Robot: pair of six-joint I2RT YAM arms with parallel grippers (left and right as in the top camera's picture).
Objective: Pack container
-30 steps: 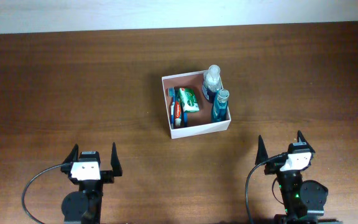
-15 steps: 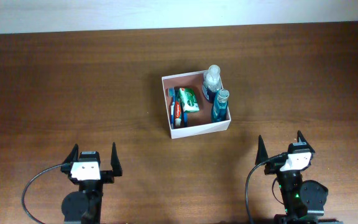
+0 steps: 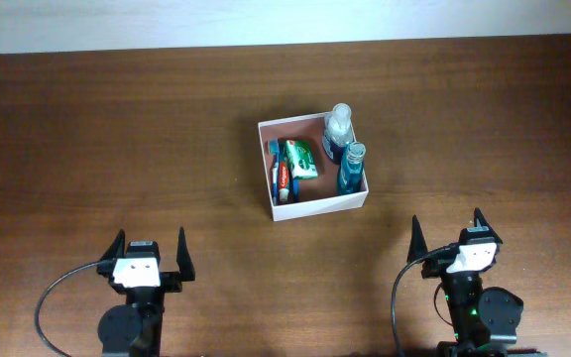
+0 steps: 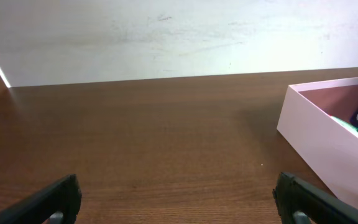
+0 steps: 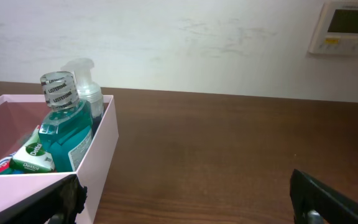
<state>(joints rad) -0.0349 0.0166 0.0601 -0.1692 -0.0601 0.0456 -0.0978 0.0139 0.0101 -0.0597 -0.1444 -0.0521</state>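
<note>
The container [image 3: 317,205], a square white-walled box with a pinkish-brown inside, sits at the middle of the table. It holds a clear spray bottle [image 3: 339,126], a blue mouthwash bottle [image 3: 351,169], a green box [image 3: 300,158] and a toothpaste tube [image 3: 283,179]. My left gripper [image 3: 151,250] is open and empty at the front left, well short of the container [image 4: 319,140]. My right gripper [image 3: 448,232] is open and empty at the front right, with the container [image 5: 98,155], the mouthwash [image 5: 64,134] and the spray bottle [image 5: 86,87] ahead to its left.
Brown wooden table [image 3: 117,139] all around the container. A pale wall runs along the far edge [image 3: 266,20]. A wall thermostat [image 5: 345,26] shows in the right wrist view.
</note>
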